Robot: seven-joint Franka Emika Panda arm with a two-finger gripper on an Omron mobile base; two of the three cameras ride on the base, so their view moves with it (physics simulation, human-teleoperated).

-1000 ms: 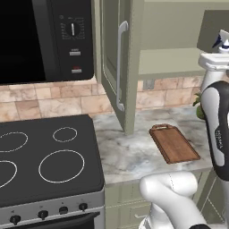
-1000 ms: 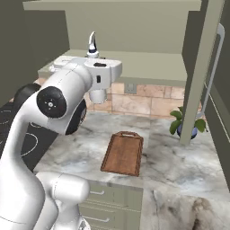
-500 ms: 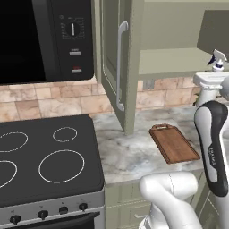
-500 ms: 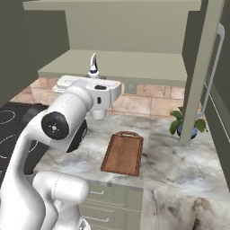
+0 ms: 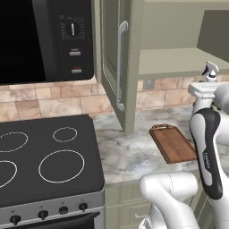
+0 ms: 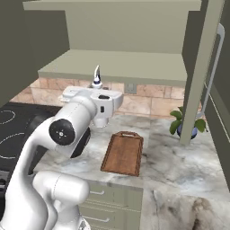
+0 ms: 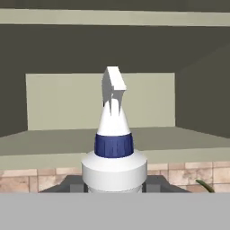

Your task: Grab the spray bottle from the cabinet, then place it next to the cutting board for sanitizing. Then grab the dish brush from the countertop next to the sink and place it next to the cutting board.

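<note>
My gripper (image 7: 114, 185) is shut on the spray bottle (image 7: 114, 148), a white bottle with a blue collar and pale nozzle that stands upright between the dark fingers (image 7: 67, 184). In the base views the spray bottle (image 5: 209, 71) (image 6: 96, 78) pokes up from the hand, in front of the open cabinet (image 5: 179, 60) (image 6: 121, 65) at about shelf height. The brown cutting board (image 5: 172, 144) (image 6: 123, 152) lies on the marble countertop (image 5: 120, 154) (image 6: 179, 166), below the hand. The dish brush and the sink are out of view.
The cabinet door (image 5: 114, 58) (image 6: 202, 67) hangs open with its silver handle. A black stove (image 5: 44, 161) and microwave (image 5: 40, 36) are to the left. A potted plant (image 6: 186, 123) stands behind the board on the right.
The arm has come down with the spray bottle, from above the cabinet shelf to roughly shelf level. The grip has not changed.
</note>
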